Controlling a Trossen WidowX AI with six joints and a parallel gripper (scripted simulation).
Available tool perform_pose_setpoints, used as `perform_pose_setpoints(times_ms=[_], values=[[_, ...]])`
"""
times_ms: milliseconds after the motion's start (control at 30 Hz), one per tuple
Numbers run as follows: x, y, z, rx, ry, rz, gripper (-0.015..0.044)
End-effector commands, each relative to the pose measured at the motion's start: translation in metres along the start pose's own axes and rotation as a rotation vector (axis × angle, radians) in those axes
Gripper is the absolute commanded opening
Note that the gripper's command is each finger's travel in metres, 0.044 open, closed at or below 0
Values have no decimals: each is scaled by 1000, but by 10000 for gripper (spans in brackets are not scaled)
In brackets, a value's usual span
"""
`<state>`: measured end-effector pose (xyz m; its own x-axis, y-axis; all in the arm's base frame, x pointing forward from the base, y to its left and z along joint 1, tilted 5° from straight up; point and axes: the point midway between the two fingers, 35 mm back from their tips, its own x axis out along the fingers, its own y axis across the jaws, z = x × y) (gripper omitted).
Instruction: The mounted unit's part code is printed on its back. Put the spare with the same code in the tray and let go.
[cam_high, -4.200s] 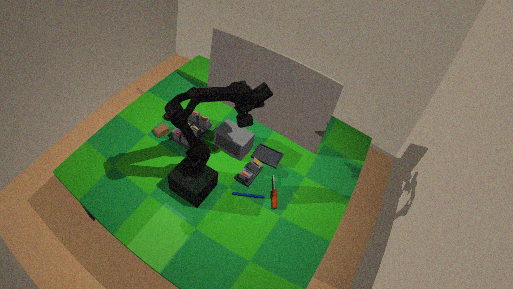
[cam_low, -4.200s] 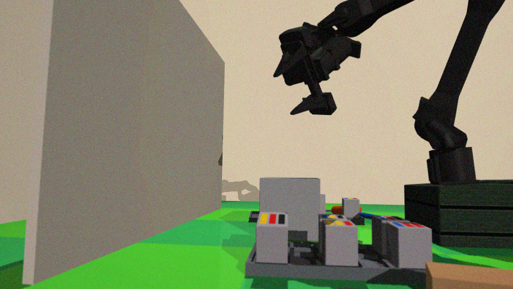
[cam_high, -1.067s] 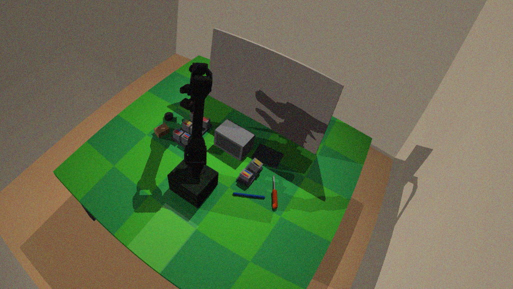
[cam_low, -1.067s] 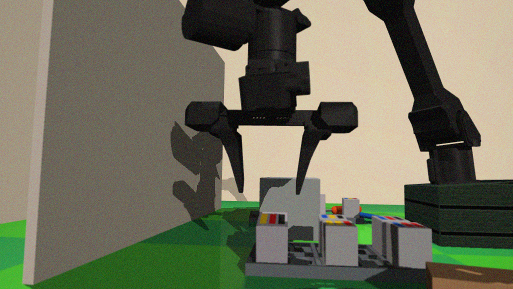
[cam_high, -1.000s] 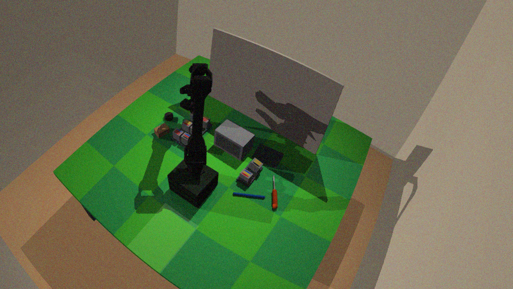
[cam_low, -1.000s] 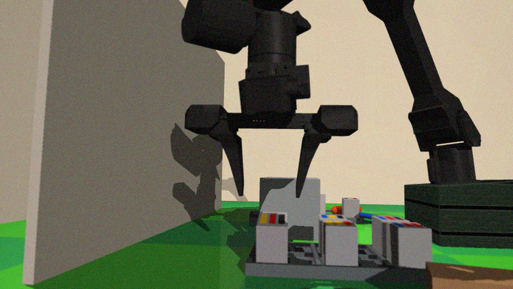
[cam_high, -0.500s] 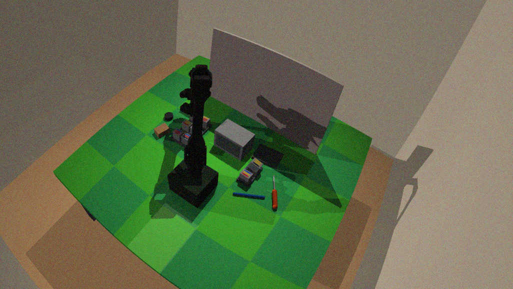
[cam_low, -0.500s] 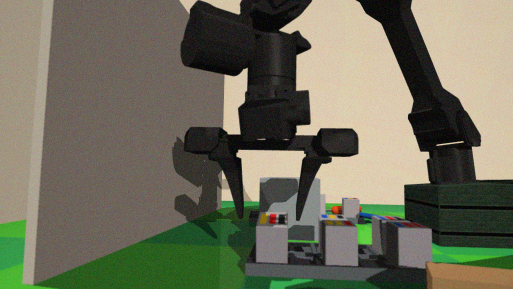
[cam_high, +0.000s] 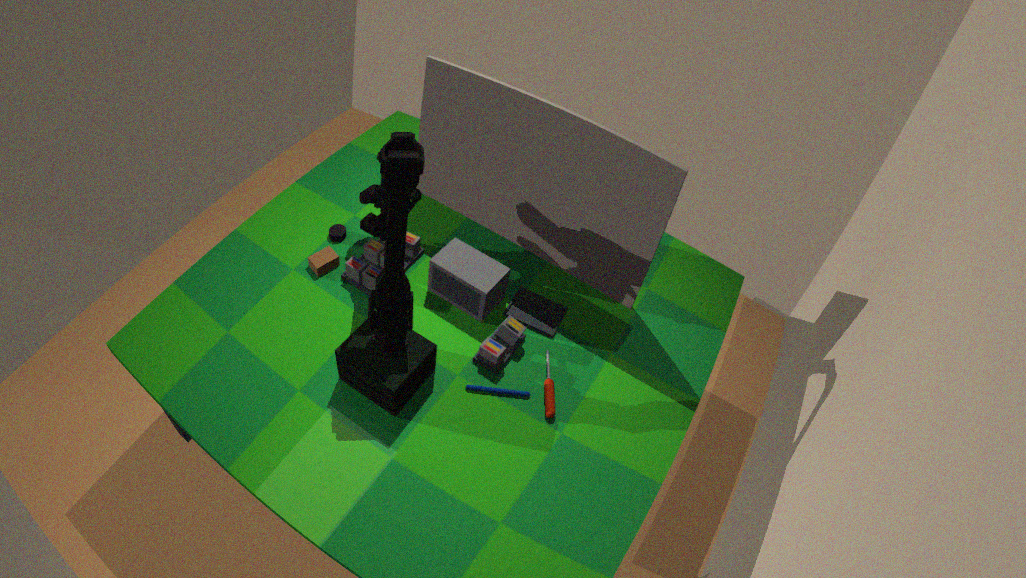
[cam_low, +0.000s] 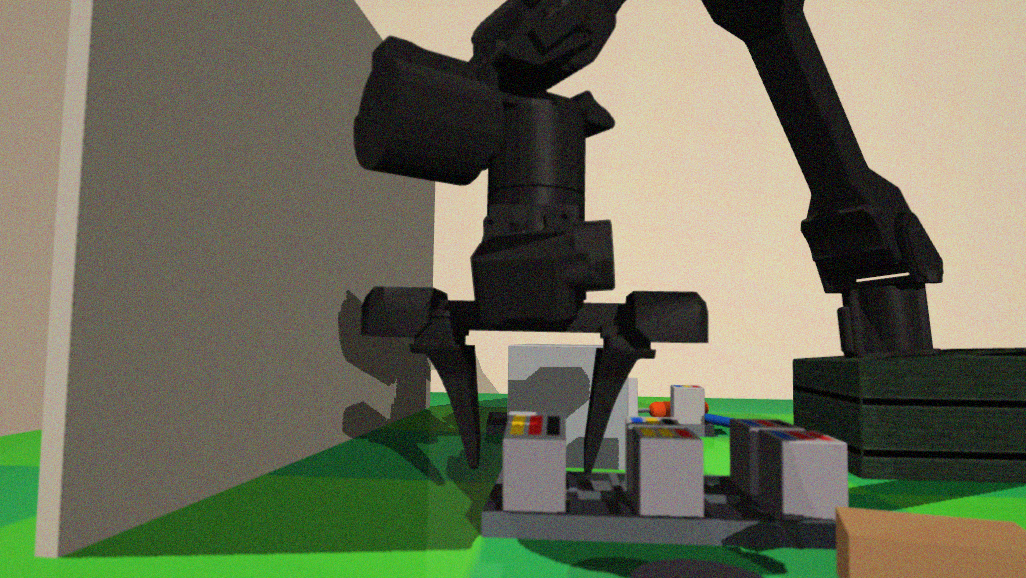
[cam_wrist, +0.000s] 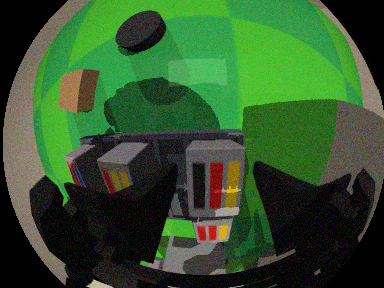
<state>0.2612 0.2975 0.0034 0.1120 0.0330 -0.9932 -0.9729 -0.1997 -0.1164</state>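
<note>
My gripper (cam_low: 531, 468) (cam_wrist: 216, 168) is open, pointing down, low over the dark rack (cam_low: 595, 527) of spares. In both views its fingers appear on either side of a grey spare (cam_low: 534, 473) (cam_wrist: 205, 185) with black, red and yellow stripes. No contact shows. A spare with red, red and yellow stripes (cam_wrist: 212, 233) stands behind it. Other striped spares (cam_low: 670, 477) (cam_wrist: 122, 155) stand in the same rack. The grey box-shaped unit (cam_high: 466, 265) stands beside the rack; its back and code are hidden. The dark tray (cam_high: 529, 320) lies beyond the unit, in shadow.
A tall grey panel (cam_high: 538, 143) (cam_low: 215, 251) stands along the back. A second rack with two striped units (cam_high: 500, 344), a blue rod (cam_high: 497, 392) and an orange-handled screwdriver (cam_high: 549, 398) lie near the tray. A brown block (cam_high: 323, 262) (cam_wrist: 75, 92) and a black disc (cam_high: 336, 233) (cam_wrist: 141, 31) flank the spares.
</note>
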Motion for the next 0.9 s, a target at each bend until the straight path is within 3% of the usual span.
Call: perform_pose_setpoints(times_ms=[0,400,567,800,867], values=[[9,3,-2,-4,8,7,300],[15,3,-3,-4,8,7,300],[13,3,-2,-1,6,7,169],[13,3,-2,-1,6,7,122],[13,3,-2,-1,6,7,70]])
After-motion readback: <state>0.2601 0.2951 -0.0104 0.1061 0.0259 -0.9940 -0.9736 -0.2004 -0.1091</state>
